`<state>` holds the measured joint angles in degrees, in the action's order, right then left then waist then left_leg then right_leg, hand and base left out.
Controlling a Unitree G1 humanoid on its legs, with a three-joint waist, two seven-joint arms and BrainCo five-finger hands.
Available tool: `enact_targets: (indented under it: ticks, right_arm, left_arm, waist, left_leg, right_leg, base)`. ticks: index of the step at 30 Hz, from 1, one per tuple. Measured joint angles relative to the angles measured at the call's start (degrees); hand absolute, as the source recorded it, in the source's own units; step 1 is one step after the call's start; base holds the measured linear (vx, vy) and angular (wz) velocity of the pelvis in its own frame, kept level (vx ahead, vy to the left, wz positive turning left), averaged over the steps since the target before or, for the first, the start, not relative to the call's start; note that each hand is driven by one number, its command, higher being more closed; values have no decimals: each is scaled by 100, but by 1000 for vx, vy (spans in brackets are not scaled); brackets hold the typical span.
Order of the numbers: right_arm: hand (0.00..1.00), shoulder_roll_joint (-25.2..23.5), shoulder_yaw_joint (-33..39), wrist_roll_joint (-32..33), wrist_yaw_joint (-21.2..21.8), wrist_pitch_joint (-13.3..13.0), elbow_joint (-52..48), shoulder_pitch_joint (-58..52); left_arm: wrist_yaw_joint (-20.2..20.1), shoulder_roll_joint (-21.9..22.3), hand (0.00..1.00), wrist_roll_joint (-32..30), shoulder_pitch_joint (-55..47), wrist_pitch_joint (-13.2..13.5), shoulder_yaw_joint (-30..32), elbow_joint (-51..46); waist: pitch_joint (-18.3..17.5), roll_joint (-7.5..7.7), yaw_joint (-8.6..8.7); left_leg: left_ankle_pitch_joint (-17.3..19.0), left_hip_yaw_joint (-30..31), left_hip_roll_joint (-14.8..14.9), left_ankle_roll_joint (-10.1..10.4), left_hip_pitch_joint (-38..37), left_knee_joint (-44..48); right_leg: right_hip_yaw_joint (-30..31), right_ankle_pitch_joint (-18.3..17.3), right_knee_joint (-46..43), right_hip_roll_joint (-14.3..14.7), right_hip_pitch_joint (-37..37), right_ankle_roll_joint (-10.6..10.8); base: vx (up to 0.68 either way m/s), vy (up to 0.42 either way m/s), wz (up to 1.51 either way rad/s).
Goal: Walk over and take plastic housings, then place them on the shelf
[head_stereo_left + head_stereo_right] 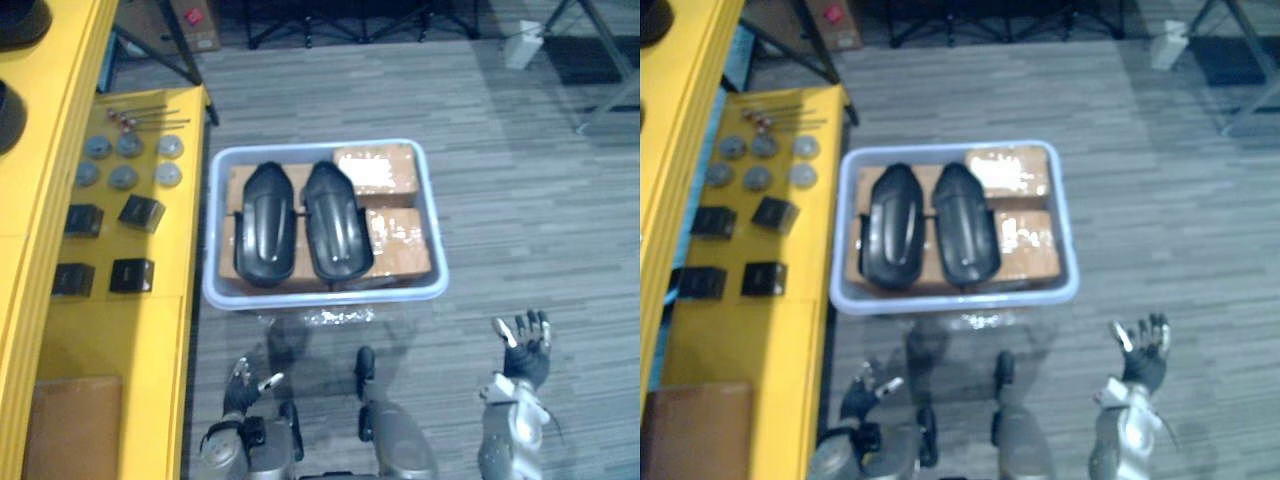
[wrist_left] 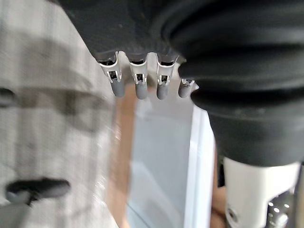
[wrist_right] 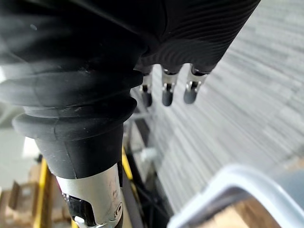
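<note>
Two black plastic housings, the left one (image 1: 265, 224) and the right one (image 1: 337, 219), lie side by side on brown cardboard boxes (image 1: 392, 208) inside a pale blue-white bin (image 1: 431, 210) on the floor. My left hand (image 1: 240, 388) hangs below the bin's near left corner with relaxed fingers (image 2: 141, 88) and holds nothing. My right hand (image 1: 524, 347) is raised, palm down, below and to the right of the bin, its fingers (image 3: 167, 95) straight and empty. Both hands are apart from the bin.
A yellow shelf (image 1: 160, 320) runs along the left, carrying small black blocks (image 1: 132, 273), grey discs (image 1: 125, 176) and thin rods (image 1: 150, 117). A brown box (image 1: 70, 425) sits at its near end. Dark stand legs (image 1: 340, 30) cross the far floor; grey carpet lies to the right.
</note>
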<state>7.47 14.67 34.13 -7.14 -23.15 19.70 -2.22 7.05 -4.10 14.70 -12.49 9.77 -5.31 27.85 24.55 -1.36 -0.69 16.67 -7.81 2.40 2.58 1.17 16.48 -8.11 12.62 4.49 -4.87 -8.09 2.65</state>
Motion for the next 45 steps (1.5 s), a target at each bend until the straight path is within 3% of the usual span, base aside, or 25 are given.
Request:
enact_targets:
  ticks: [3,7,10,15,20,23,29,32,36,39,45]
  right_arm:
    - [0,566,4,11,56,120,464,891]
    - [0,1075,4,-4,-140,293,752,1813]
    - [0,1522,4,-81,-544,556,1015,2494]
    - [0,2212,-38,-548,-804,1302,1628,3573]
    - [0,2525,-309,-919,-774,1778,2118,4051]
    - [0,2942,-472,-1131,-783,2114,2454,4411]
    - [0,3138,-513,-1208,-777,2503,2754,4773]
    - [0,3327,-616,-1344,-775,2830,2945,4838]
    - [0,3502,-773,-1506,-746,3210,3120,5096]
    - [0,3615,-962,-1651,-473,3369,3299,5309]
    - [0,3736,-1243,-1995,-166,3314,3496,5522]
  left_arm:
    - [227,-4,0,49,4,-8,15,57]
    - [378,-2,0,103,5,-36,60,292]
    - [398,18,0,479,8,-111,270,425]
    - [280,20,0,565,-13,-243,460,1111]
    - [26,42,0,570,-193,-232,461,1406]
    - [-137,109,0,562,-191,-150,404,1395]
    - [-86,140,0,744,-193,-107,239,1416]
    - [-88,163,0,790,-192,-104,172,1440]
    - [-97,182,0,797,-192,-98,172,1523]
    - [-106,183,0,800,-191,-17,153,1554]
    - [-118,177,0,961,-191,15,-11,1589]
  waist:
    - [141,-144,-56]
    - [186,-211,-225]
    - [231,-274,-396]
    - [344,-576,-513]
    - [356,-605,-554]
    - [424,-732,-639]
    - [453,-875,-658]
    - [455,-971,-651]
    - [458,-983,-656]
    - [454,-989,-666]
    - [421,-1039,-714]
  left_leg:
    - [-55,246,-165,-87,183,50]
    - [-91,469,-309,-148,408,133]
    - [-137,624,-417,-215,524,166]
    - [-215,879,-649,-336,721,256]
    - [-221,1011,-767,-345,897,425]
    - [-223,1054,-829,-357,927,521]
    - [-261,1096,-834,-368,1204,635]
    - [-262,1167,-824,-366,1266,707]
    - [-262,1171,-819,-365,1312,751]
    - [-264,1167,-817,-360,1430,809]
    - [-269,1182,-793,-339,1508,858]
  right_leg:
    - [-216,78,0,-142,-41,94]
    - [-381,147,0,-261,-123,132]
    - [-540,159,-1,-385,-140,152]
    - [-633,-20,-504,-683,-430,248]
    - [-726,-212,-989,-872,-689,259]
    - [-773,-316,-1220,-981,-738,260]
    - [-837,-326,-1343,-1016,-990,242]
    - [-904,-339,-1396,-1014,-997,222]
    - [-905,-342,-1429,-1014,-1035,216]
    - [-904,-354,-1480,-1023,-1151,194]
    - [-918,-374,-1532,-1009,-1226,162]
  base:
    - [-70,111,43]
    - [-51,90,33]
    - [-41,85,32]
    - [-59,93,19]
    - [-64,53,17]
    - [-90,18,14]
    - [-78,-16,5]
    - [-44,-16,10]
    - [-43,3,2]
    - [-44,8,1]
    - [-20,-2,1]
